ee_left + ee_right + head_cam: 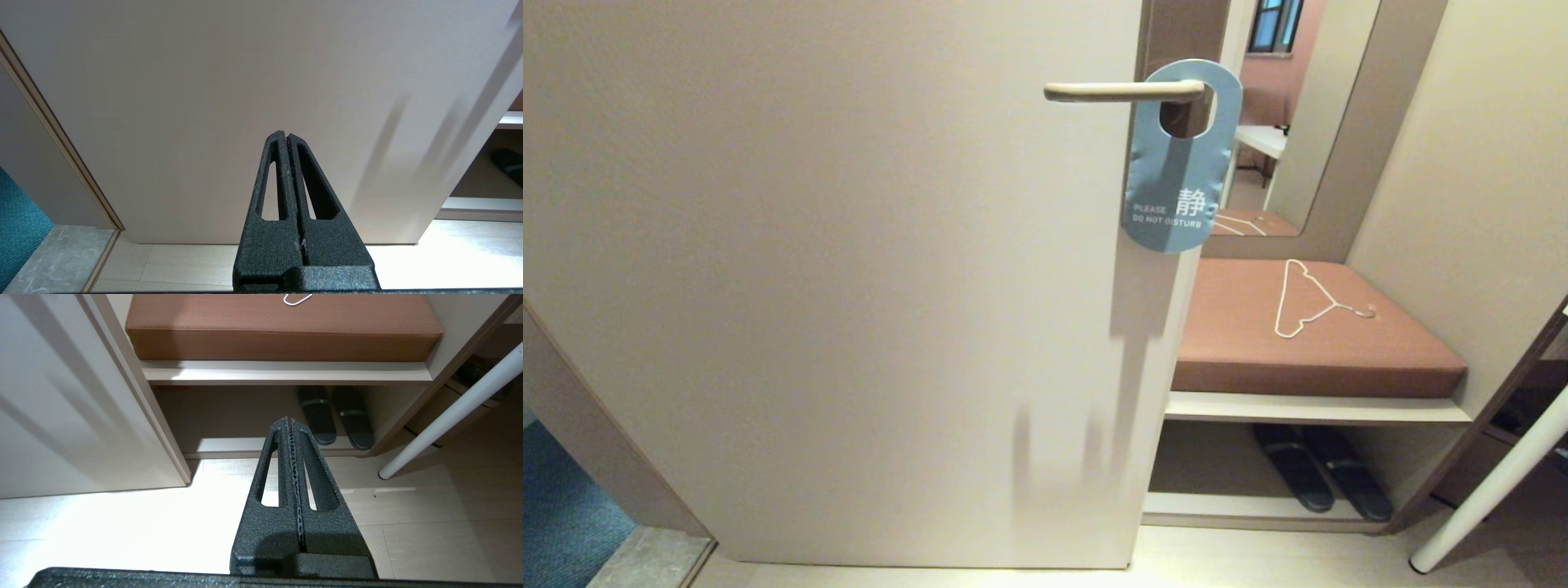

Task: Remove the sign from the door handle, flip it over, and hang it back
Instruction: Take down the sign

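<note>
Left gripper (pixel 287 136) sits low, aimed at the door (pixel 833 286) near its bottom, fingers pressed closed w/ nothing between them; not seen in head view. Door face is plain and bare up to the handle (pixel 1123 91), a slim lever sticking out horizontal near the door's free edge. The sign (pixel 1180 159) hangs on it by its oval hole, right at the handle's root, blue face out, reading PLEASE DO NOT DISTURB, lower end lapping past the door edge. Looks like thin card: prob. very light, a bit flexy, smooth so could slip in a pinch, and easy to crease or tear at the narrow loop round the hole. Best hold, I'd say, is the wide lower body, pinched on the part overhanging the door edge, where a finger can get behind; the rest lies near flat on the door, so hard to get under. Sign must slide along the whole lever toward its rounded free end to come off, since the root end is blocked. Right of the door: mirror (pixel 1307 114), brown bench cushion (pixel 1307 359) w/ a white wire hanger (pixel 1311 300) on it, slippers (pixel 1323 478) on the shelf below, a white pole (pixel 1494 482) leaning at far right. None block the sign itself, tho the door edge and alcove wall crowd approach from the right. Right gripper (pixel 290 424) also low, over the floor facing the slippers, fingers closed and empty.
</note>
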You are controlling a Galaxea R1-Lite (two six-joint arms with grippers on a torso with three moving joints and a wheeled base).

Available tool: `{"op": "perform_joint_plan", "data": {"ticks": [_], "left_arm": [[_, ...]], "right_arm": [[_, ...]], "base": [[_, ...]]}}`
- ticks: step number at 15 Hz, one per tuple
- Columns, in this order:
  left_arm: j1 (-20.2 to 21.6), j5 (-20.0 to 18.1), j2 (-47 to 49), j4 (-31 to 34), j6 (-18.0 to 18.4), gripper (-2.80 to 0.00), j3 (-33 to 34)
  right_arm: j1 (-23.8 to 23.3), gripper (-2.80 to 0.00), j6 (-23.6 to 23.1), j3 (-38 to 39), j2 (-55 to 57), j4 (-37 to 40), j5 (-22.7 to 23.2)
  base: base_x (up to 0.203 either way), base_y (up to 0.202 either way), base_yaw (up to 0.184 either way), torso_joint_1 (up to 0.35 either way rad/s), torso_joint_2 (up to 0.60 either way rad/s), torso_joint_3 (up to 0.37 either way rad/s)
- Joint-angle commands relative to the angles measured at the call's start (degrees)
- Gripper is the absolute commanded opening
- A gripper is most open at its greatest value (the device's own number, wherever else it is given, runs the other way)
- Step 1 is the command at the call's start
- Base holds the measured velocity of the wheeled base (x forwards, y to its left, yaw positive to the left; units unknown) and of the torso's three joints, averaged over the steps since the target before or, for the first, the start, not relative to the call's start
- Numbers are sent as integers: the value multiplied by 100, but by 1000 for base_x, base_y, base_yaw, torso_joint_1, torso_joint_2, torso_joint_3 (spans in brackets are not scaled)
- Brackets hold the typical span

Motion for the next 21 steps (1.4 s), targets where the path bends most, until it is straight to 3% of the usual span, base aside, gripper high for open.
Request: {"op": "perform_joint_plan", "data": {"ticks": [1,4,9,13,17,21], "left_arm": [[1,1,5,0,-3,-280,0],[1,10,5,0,-3,-280,0],[1,10,5,0,-3,-280,0],[1,1,5,0,-3,-280,0],[1,1,5,0,-3,-280,0],[1,1,5,0,-3,-280,0]], "right_arm": [[2,-280,-7,14,-19,-4,12],[6,-280,-33,-268,82,-4,287],[26,-280,-276,-1916,769,266,907],[8,-280,-375,-2095,1043,195,2750],[-105,-280,-353,-2269,1732,-599,4390],[-976,-280,-370,-2681,2452,-909,6906]], "base": [[0,0,0,0,0,0],[0,0,0,0,0,0],[0,0,0,0,0,0],[0,0,0,0,0,0],[0,0,0,0,0,0],[0,0,0,0,0,0]]}}
